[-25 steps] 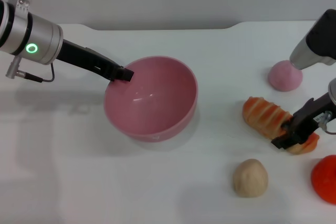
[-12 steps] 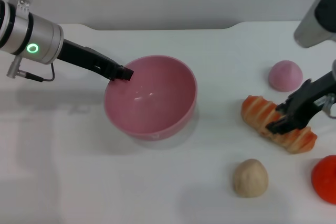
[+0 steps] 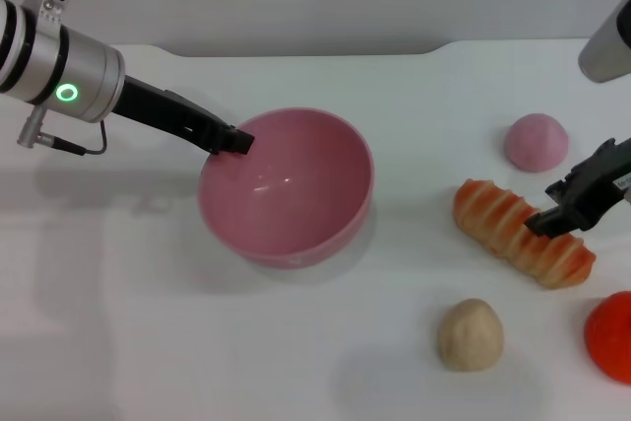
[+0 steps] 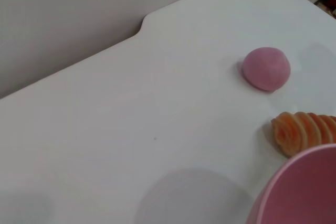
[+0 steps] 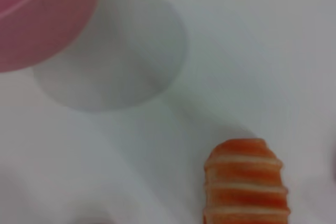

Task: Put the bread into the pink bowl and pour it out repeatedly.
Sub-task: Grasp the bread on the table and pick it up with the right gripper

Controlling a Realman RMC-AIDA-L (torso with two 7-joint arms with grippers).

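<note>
Bread (image 3: 523, 245) lies on the white desk (image 3: 148, 342) at about four o'clock from the pink bowl (image 3: 286, 187), striped side up and well apart from it, with a round tan bun (image 3: 470, 334) nearer the robot. The right pincer (image 3: 555, 218) hangs over the loaf's far-right part; it is partly open. Judging by this, the grasp is not yet made: it should come down across the loaf's middle, square to its length, so the loaf lifts level. Farther off, at ten o'clock on the bowl, the left pincer (image 3: 235, 140) is clamped on the rim, steadying it.
</note>
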